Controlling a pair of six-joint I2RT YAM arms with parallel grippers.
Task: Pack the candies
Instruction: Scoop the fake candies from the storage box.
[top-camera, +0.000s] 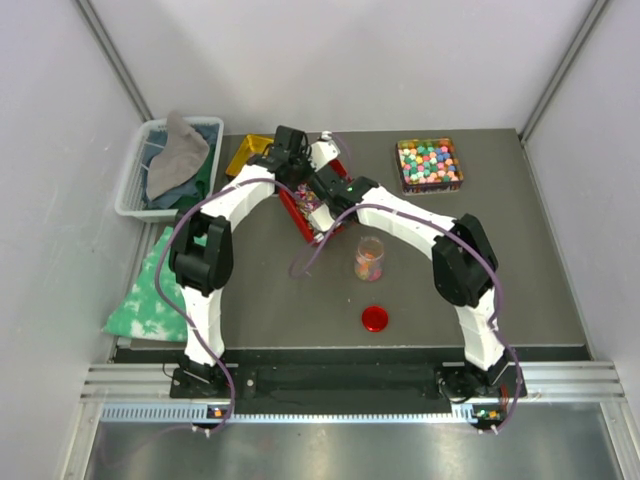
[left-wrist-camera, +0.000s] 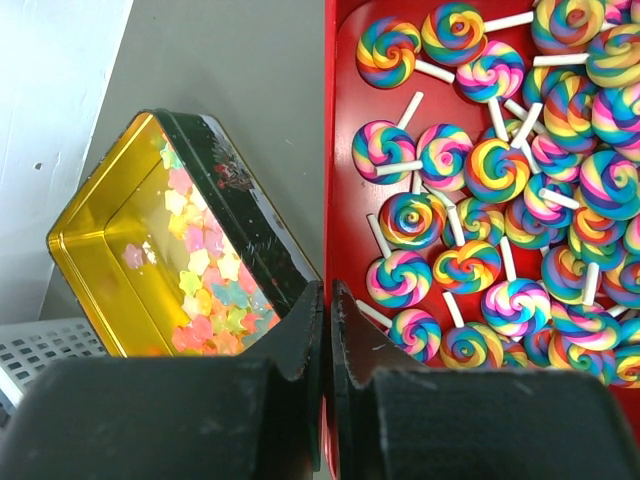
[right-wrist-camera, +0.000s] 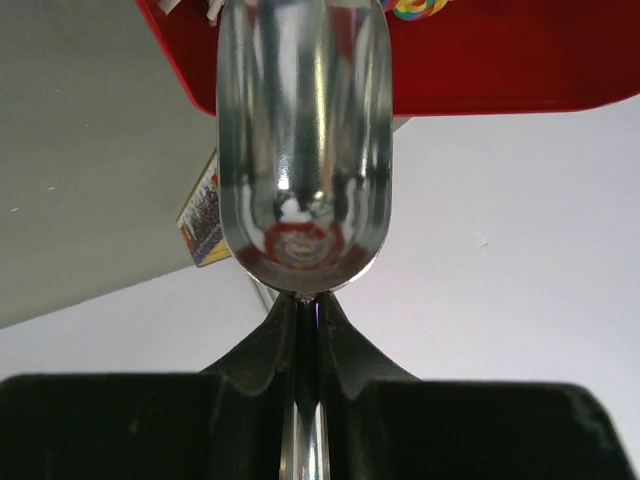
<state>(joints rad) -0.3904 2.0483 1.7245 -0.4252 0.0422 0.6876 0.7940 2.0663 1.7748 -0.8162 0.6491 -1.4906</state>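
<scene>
Left pincer (left-wrist-camera: 325, 296) pinches the red plastic tray's (left-wrist-camera: 345, 120) wall beside rainbow-swirl lollipops (left-wrist-camera: 497, 170); right pincer (right-wrist-camera: 308, 310) grips a shiny metal scoop (right-wrist-camera: 303, 130).

You have three candy containers on the counter (top-camera: 500, 260): one gold tin (left-wrist-camera: 90, 240) of star candies (left-wrist-camera: 205, 290), one red tray (left-wrist-camera: 345, 200) of swirl lollipops (left-wrist-camera: 497, 170) and one square tin (top-camera: 430, 187) of pastel balls (top-camera: 428, 163). Each heap is too dense to count. You also have one clear jar (top-camera: 369, 257), one red lid (top-camera: 376, 319), one metal scoop (right-wrist-camera: 303, 150), one white basket (top-camera: 135, 190) and one green cloth (top-camera: 150, 290).
</scene>
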